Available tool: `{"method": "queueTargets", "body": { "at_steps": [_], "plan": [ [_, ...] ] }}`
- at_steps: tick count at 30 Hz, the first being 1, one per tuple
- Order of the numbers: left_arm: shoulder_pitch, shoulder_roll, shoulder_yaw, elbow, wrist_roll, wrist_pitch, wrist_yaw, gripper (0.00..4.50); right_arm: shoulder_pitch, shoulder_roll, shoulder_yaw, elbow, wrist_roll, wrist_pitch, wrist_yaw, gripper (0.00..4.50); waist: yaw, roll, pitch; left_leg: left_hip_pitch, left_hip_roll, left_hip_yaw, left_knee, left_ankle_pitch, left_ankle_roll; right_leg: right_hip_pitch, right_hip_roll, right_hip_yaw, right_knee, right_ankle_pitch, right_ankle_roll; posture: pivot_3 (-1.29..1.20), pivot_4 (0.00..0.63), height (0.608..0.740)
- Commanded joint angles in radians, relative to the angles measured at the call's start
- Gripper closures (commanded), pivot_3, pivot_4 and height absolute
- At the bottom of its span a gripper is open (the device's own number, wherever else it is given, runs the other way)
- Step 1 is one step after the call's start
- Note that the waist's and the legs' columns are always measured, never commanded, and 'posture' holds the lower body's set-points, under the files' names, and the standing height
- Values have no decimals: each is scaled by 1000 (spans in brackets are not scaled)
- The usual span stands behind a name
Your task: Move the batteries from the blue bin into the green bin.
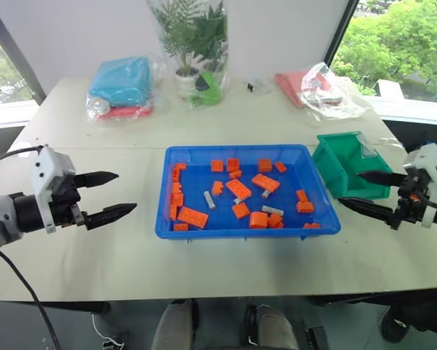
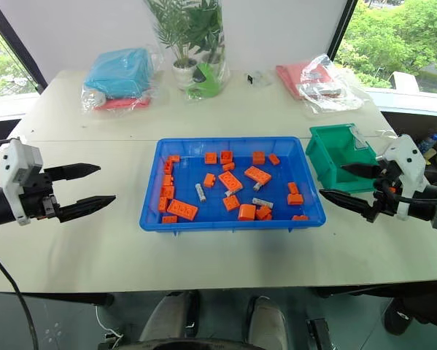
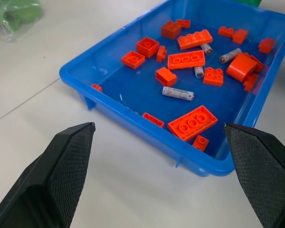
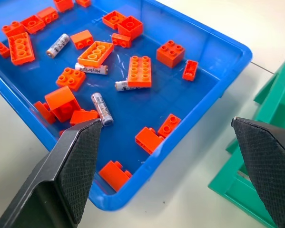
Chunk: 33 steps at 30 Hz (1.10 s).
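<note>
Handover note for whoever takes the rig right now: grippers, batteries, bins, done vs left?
Left gripper: open, empty, over the table left of the wide bright-blue plastic bin.
Right gripper: open, empty, by the small teal-green plastic bin, which sits right of the blue one.
Small silver-grey cylindrical batteries: four visible, all in the blue bin among orange plastic blocks.
Done: no battery seen in the green bin.
Left: move all four.

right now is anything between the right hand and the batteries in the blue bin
Only the wide blue plastic bin's raised rim and scattered orange plastic blocks around the small silver-grey batteries. The open right hand hovers beside the bin.
</note>
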Motion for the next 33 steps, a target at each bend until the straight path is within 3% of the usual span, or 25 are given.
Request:
{"method": "queueTargets", "body": {
  "at_steps": [1,17,26,33],
  "plan": [
    [-8,-3,36,-32,-19,-2,12,0,-17,1,-9,8,-9,-25,17,25,0,0,0,0,1,1,0,0,0,0,0,0,0,0,0,0,150,672],
    [-68,-14,-30,-22,-5,-12,46,0,15,15,-39,45,-69,-53,30,25,2,-2,-1,6,6,11,0,-1,-2,-1,3,0,4,4,-4,0,150,672],
    [-84,-35,-54,-13,2,-24,45,0,133,42,-129,-9,-68,-42,23,25,1,-3,-2,7,7,13,2,0,-2,-1,3,3,4,4,-4,0,150,672],
    [-100,-42,-74,-6,-8,-21,30,0,-31,13,-23,-37,-34,-9,10,25,-3,-3,-1,9,9,17,1,0,-2,-2,3,3,4,5,-6,0,150,672]
  ]
}}
